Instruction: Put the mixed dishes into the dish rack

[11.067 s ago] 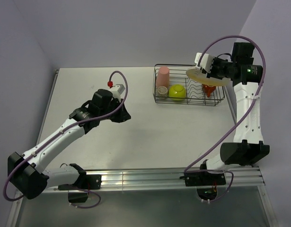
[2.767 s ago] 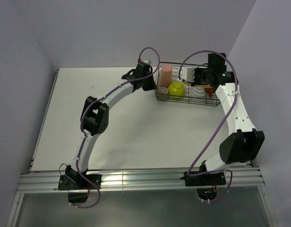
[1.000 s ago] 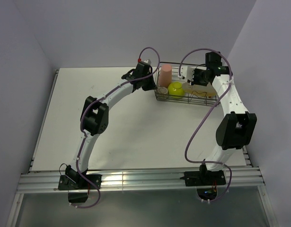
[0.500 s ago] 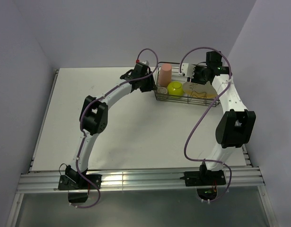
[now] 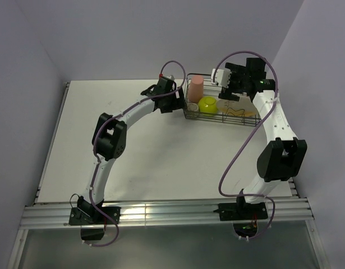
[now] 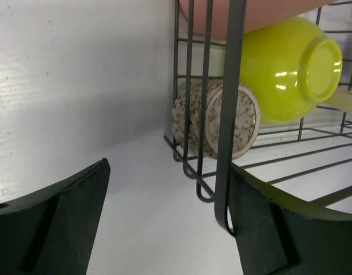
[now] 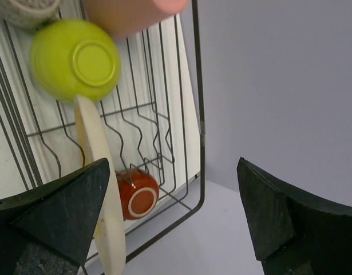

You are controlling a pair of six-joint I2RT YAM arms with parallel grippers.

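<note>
The dish rack (image 5: 224,120) stands at the table's back right. In it are the pink tumbler (image 5: 194,88), the lime-green bowl (image 5: 208,104), the tiny beige cup (image 5: 193,106) and the pale plate (image 5: 246,107), which leans in the wavy wires. The right wrist view shows the plate (image 7: 99,172) on edge, the orange mug (image 7: 139,198) upside down behind it, and the bowl (image 7: 75,60). My right gripper (image 5: 229,84) hovers open over the rack, holding nothing. My left gripper (image 5: 175,101) is open at the rack's left end, with a corner wire (image 6: 227,114) beside one finger and the cup (image 6: 221,119) beyond.
The grey wall rises close behind the rack and to its right (image 7: 279,86). White tabletop (image 5: 133,145) stretches left and in front of the rack. The aluminium rail with both arm bases (image 5: 161,213) runs along the near edge.
Both grippers have gone from shut to open. The right one has come down and let go of the plate; the plate stays leaning in the rack. The left one has come down to the rack's left end.
</note>
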